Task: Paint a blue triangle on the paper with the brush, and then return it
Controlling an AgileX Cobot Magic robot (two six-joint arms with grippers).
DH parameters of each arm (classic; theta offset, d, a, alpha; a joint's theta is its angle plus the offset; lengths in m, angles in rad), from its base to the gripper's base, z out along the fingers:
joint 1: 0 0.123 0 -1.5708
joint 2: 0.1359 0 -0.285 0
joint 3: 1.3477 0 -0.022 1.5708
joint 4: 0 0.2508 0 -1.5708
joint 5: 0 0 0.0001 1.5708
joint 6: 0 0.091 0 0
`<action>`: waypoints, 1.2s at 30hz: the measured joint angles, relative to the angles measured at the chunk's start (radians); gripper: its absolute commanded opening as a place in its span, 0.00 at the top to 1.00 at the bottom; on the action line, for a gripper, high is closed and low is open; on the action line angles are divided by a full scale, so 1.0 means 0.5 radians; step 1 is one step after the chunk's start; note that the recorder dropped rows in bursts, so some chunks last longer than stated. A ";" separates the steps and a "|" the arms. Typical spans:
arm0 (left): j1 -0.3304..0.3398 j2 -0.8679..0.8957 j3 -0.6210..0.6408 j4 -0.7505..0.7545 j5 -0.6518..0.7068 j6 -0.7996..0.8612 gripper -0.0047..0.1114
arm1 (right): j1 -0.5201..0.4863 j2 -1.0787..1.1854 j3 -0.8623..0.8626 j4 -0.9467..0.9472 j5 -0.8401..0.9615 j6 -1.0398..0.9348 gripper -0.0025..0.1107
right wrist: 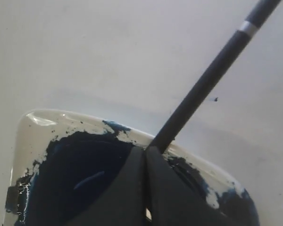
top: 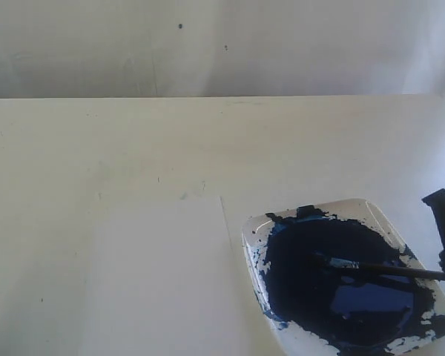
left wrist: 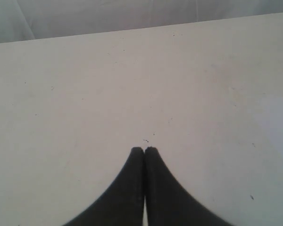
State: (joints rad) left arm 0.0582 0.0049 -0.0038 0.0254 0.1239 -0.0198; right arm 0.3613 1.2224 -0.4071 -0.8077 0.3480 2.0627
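One brush (top: 389, 268) beside the shut, empty jaws of the right tool (right wrist: 145, 148), tip in the paint tray (top: 356, 205).

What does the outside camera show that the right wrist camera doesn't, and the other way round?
Only the exterior view: the paper, with no triangle showing on it, beside the tray, and the brush tip in the blue paint. Only the right wrist view: the right gripper shut beside the brush handle, and a silver band on that handle. Both: the tray, the paint, the brush and the table.
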 measured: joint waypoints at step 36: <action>-0.019 0.000 0.000 0.000 0.000 0.000 0.96 | -0.319 -0.055 0.000 0.445 -0.020 0.077 0.61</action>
State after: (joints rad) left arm 0.0486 0.0049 -0.0038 0.0254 0.1239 -0.0198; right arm 0.2021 1.1949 -0.4071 -0.5850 0.3378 2.1013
